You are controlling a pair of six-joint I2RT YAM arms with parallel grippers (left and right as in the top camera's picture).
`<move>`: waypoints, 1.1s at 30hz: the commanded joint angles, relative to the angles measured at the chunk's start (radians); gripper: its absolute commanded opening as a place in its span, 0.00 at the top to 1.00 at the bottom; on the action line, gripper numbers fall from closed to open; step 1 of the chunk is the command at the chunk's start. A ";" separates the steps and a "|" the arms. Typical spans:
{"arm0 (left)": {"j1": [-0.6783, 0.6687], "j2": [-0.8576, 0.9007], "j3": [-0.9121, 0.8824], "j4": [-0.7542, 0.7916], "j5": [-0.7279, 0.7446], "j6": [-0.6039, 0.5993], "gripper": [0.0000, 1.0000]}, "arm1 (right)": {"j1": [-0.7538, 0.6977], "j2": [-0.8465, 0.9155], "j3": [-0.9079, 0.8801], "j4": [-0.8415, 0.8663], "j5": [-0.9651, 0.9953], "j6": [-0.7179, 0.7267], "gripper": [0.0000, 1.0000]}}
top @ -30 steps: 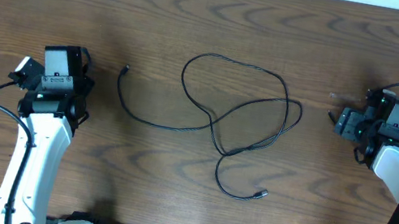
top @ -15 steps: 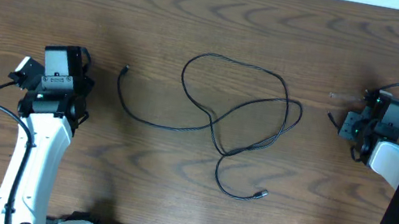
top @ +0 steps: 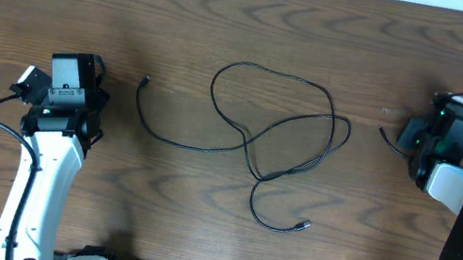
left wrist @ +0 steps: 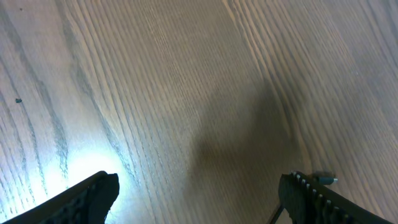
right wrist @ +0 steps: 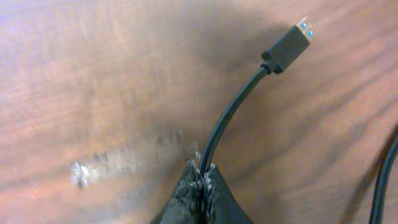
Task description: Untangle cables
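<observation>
- Overhead: a long black cable (top: 258,144) lies loose on the middle of the wooden table (top: 232,15). It makes a wide loop at the top and crosses over itself lower down. One end (top: 146,80) points toward the left arm, and the other end (top: 301,225) lies near the front edge.
- Overhead: the left gripper (top: 75,83) sits on the left of the table, well apart from that cable. From above, its jaw spread cannot be read.
- Overhead: the right gripper (top: 414,143) is on the far right. A short stretch of a second black cable (top: 387,135) sticks out of it toward the middle, apart from the long cable.
- Left wrist: the left gripper (left wrist: 196,190) is spread wide. One fingertip (left wrist: 93,190) shows at the lower left and the other at the lower right. Bare wood grain and a bit of black cable beside the right fingertip lie between them, and nothing is held.
- Right wrist: the right gripper (right wrist: 200,183) has its fingers pressed together, pinching the second black cable (right wrist: 230,112). From the pinch the cord curves up and to the right, ending in a USB plug (right wrist: 287,46) that lies over the wood. Another dark cord (right wrist: 380,180) runs along the right edge of this view, and what it is cannot be told.
</observation>
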 commanded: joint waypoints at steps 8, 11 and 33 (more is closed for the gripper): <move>0.004 -0.005 0.000 -0.003 -0.006 -0.006 0.13 | -0.049 0.006 0.006 0.200 0.204 0.028 0.99; 0.004 -0.005 0.000 -0.003 -0.006 -0.006 0.13 | -0.087 0.006 0.006 0.201 0.237 0.029 0.99; 0.004 -0.005 0.000 -0.003 -0.006 -0.006 0.13 | -0.267 0.007 0.006 -0.019 0.122 0.080 0.01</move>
